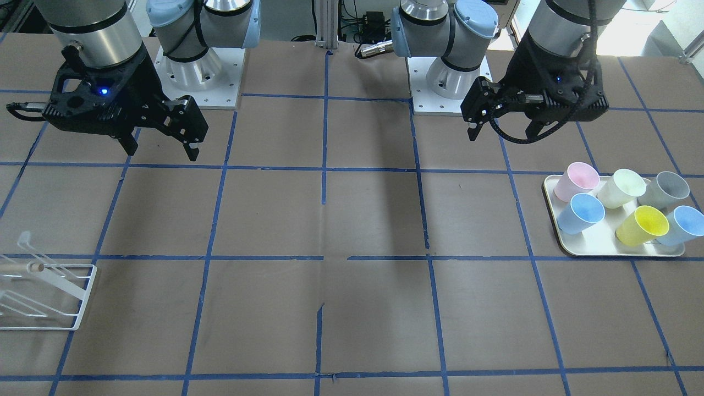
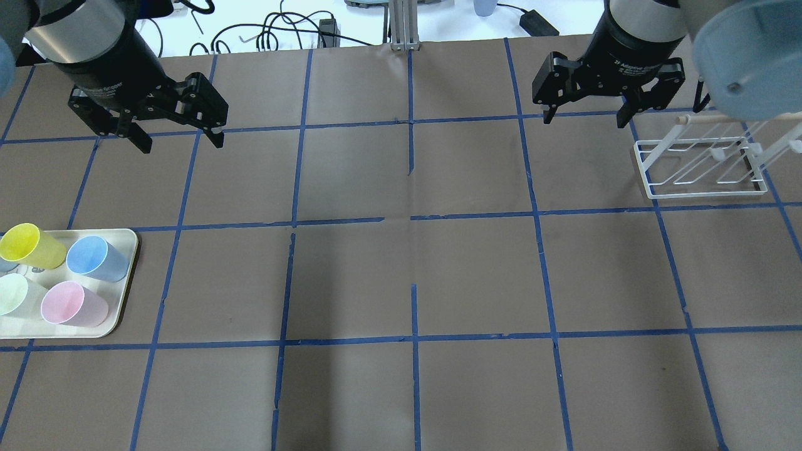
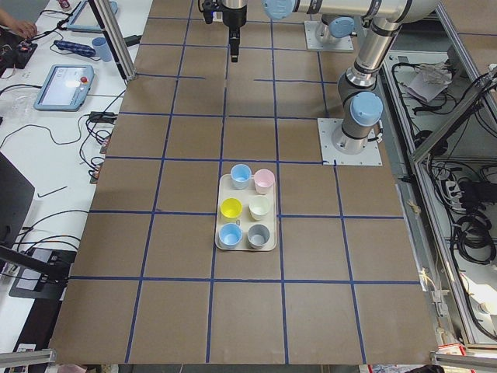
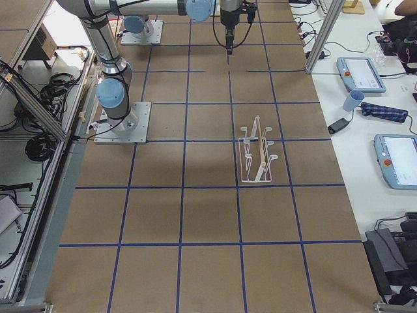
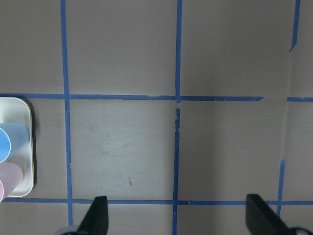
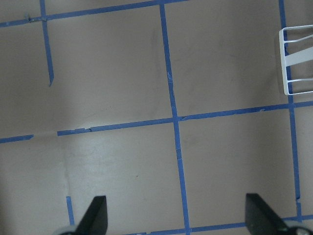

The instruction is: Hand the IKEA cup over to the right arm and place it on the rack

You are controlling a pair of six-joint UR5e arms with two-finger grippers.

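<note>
The bright yellow IKEA cup [image 1: 642, 225] stands upright on a cream tray [image 1: 605, 253] among other cups; it also shows in the overhead view [image 2: 31, 245] and the exterior left view [image 3: 231, 207]. My left gripper [image 2: 182, 145] hangs open and empty, high above the table and well away from the tray; it also shows in the front view [image 1: 503, 129]. My right gripper [image 2: 585, 120] is open and empty, high above the table, to the left of the white wire rack [image 2: 698, 166]. The rack also shows in the front view [image 1: 44, 297] and the exterior right view [image 4: 257, 156].
On the tray [image 2: 128, 275] lie also two light blue cups [image 1: 582, 213], a pink cup [image 1: 576, 181], a pale cream cup [image 1: 621, 188] and a grey cup [image 1: 664, 190]. Blue tape lines grid the brown table. The arm bases [image 1: 195, 71] stand at the robot's edge.
</note>
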